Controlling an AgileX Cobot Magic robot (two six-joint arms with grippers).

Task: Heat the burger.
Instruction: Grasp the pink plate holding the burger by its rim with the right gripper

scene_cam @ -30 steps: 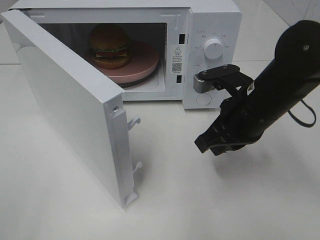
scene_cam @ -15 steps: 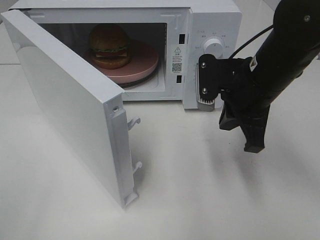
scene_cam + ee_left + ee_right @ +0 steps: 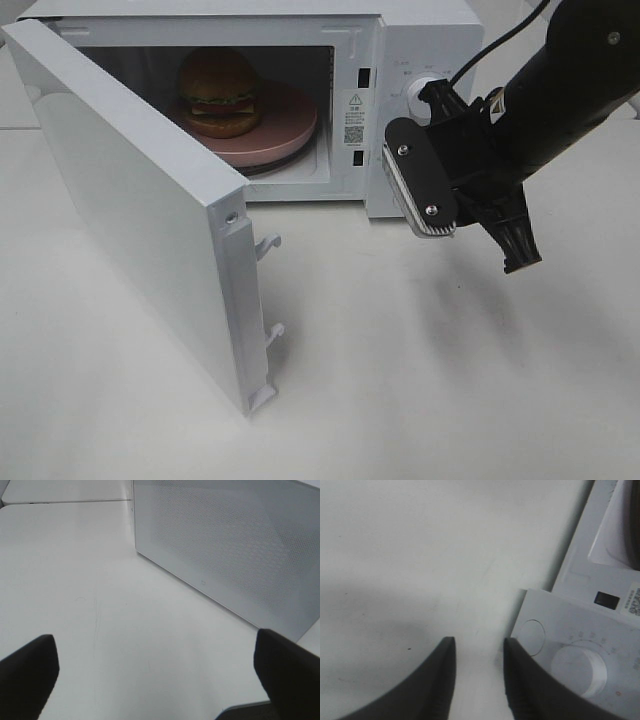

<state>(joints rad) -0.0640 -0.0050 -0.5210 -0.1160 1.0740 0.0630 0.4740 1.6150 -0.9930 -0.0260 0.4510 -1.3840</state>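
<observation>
The burger (image 3: 220, 92), with a golden bun, lettuce and a dark patty, sits on a round pink plate (image 3: 292, 130) inside the open white microwave (image 3: 420, 30). Its door (image 3: 130, 200) swings out to the front left. My right gripper (image 3: 520, 262) hangs in front of the control panel, fingers pointing down at the table. In the right wrist view it (image 3: 479, 642) is empty, with a narrow gap between the fingers, near the dial (image 3: 580, 672) and a round button (image 3: 532, 637). My left gripper (image 3: 154, 636) is wide open and empty, facing the door's outer face (image 3: 225, 545).
Two latch hooks (image 3: 268, 245) stick out from the door's free edge. The white table (image 3: 420, 400) spreads in front of the microwave. My right arm (image 3: 570, 90) covers part of the control panel in the exterior view. The left arm does not show there.
My right arm has lifted and swung back toward the control panel, and its wrist has rolled so the fingers point down to the right. The burger, plate and door have not moved.
</observation>
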